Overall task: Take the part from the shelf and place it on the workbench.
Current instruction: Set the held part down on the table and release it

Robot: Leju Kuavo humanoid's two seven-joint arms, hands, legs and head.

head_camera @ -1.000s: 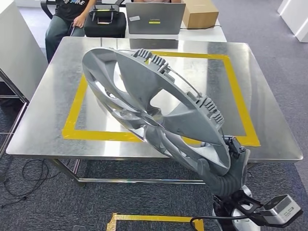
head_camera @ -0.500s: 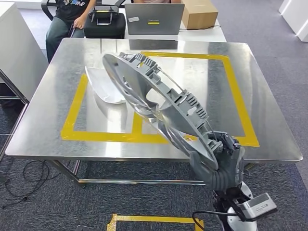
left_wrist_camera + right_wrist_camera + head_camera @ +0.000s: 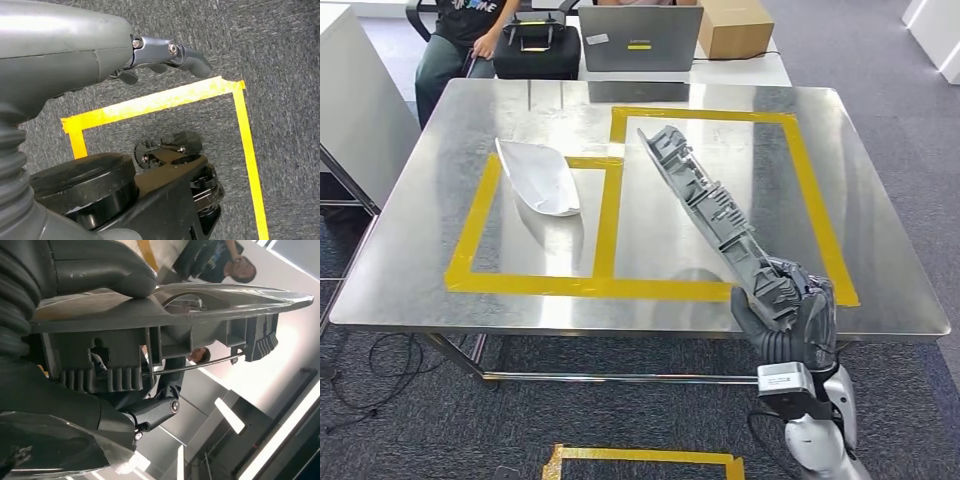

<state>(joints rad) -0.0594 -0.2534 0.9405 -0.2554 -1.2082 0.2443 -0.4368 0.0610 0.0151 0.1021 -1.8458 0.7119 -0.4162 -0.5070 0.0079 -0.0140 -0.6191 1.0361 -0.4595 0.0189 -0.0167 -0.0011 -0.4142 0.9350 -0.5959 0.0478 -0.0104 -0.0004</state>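
The part [image 3: 697, 200] is a large grey wheel cover with ribbed clips. I see it edge-on, slanting up over the yellow-taped right rectangle of the steel workbench [image 3: 418, 270]. My right hand [image 3: 788, 315] grips its near rim just past the bench's front edge. In the right wrist view the thumb [image 3: 102, 265] lies on the cover's rim [image 3: 211, 297], with dark fingers curled under its ribbed underside. My left hand [image 3: 113, 45] hangs over grey carpet with its fingers stretched out and nothing in them.
A pale curved shell piece [image 3: 539, 178] lies in the bench's left taped rectangle. Beyond the bench stand a black bag [image 3: 539, 45], a laptop [image 3: 641, 38] and a cardboard box [image 3: 735, 27], with a seated person [image 3: 456, 40]. A white shelf [image 3: 354, 100] stands at the left.
My right hand has turned the wheel cover from nearly face-on to edge-on and drawn it rightward. That uncovered the pale shell piece and the left taped rectangle.
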